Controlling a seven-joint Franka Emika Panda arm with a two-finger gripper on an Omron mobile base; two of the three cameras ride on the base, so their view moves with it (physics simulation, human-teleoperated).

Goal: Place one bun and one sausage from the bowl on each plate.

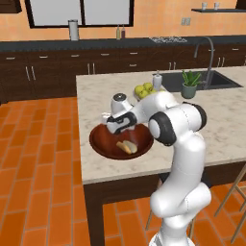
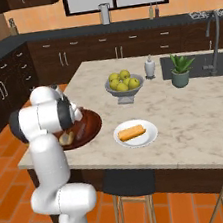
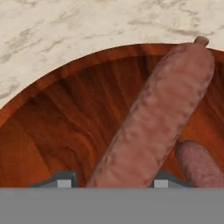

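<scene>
Plainly, the marble surface (image 2: pixel 196 121) took up most of the room, a long island with a sink sunk into its far end. Near its left corner sat the wooden bowl (image 1: pixel 103 144), dark red-brown and wide, with one pale bun (image 1: pixel 126 147) lying on its floor. The white arm reached down over that bowl, its hand low inside the rim. Seen from the hand, the claw (image 3: pixel 112 180) had one dark tip on each side of a long sausage (image 3: pixel 153 118), and both tips sat close against its flanks; whether they were already pinching it or just short of touching, I could not tell. That sausage ran slantwise up across the bowl's grain toward the rim. A second sausage (image 3: pixel 199 164) lay just beside it, lower and to the right.

Farther along the surface, a white plate (image 2: pixel 122 138) stood near the front edge with one bun (image 2: pixel 132 132) lying on it. Behind that plate was a grey footed bowl (image 2: pixel 125 96) heaped with yellow-green fruit. A small potted plant (image 2: pixel 181 71) stood by the sink, and a white dispenser bottle (image 2: pixel 149 67) between plant and fruit.
</scene>
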